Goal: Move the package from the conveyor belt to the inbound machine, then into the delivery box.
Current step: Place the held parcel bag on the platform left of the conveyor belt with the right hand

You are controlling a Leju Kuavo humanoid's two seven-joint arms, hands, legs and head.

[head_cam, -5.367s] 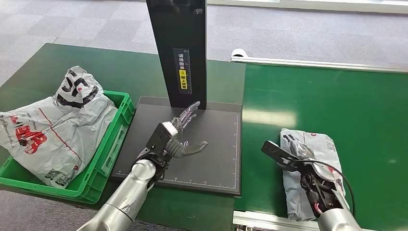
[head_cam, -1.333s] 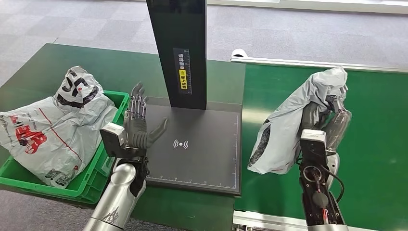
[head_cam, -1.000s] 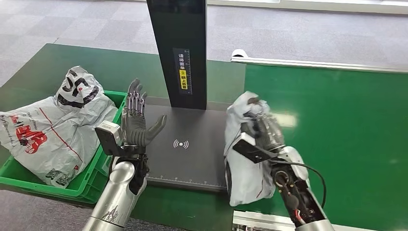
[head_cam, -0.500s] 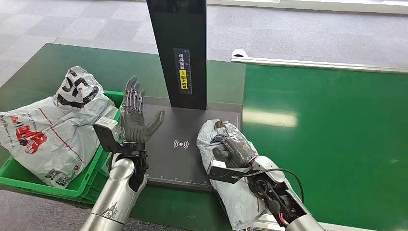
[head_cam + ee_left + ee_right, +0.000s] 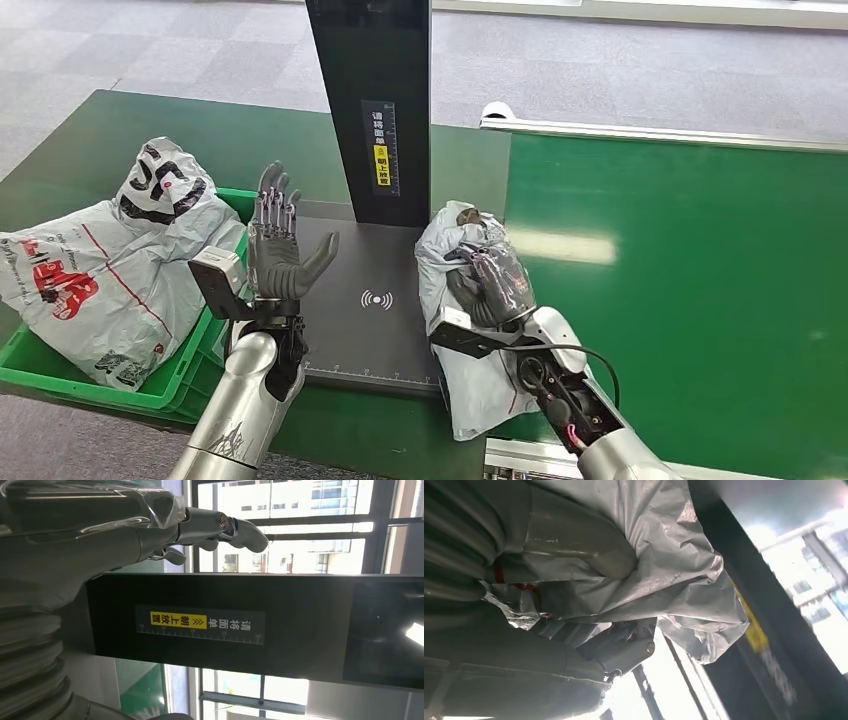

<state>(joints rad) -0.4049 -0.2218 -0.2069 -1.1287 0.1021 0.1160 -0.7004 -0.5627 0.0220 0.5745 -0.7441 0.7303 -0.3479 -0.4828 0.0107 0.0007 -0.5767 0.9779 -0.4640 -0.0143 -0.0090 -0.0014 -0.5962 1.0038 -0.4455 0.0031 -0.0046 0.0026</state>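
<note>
The grey package (image 5: 455,300), gripped in the right hand (image 5: 490,285), has come off the conveyor belt (image 5: 690,260) and is now in the air by the inbound machine's plate (image 5: 345,335); first leg nearly done. The left hand (image 5: 280,250) waits upright, fingers spread, empty, beside the delivery box (image 5: 240,290).

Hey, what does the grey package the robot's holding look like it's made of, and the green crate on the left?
The grey package looks like thin plastic film, a soft mailer bag: it crumples and shows glossy creases under the right robot hand. The green crate looks like rigid moulded plastic, with slotted walls and a faint sheen.
</note>
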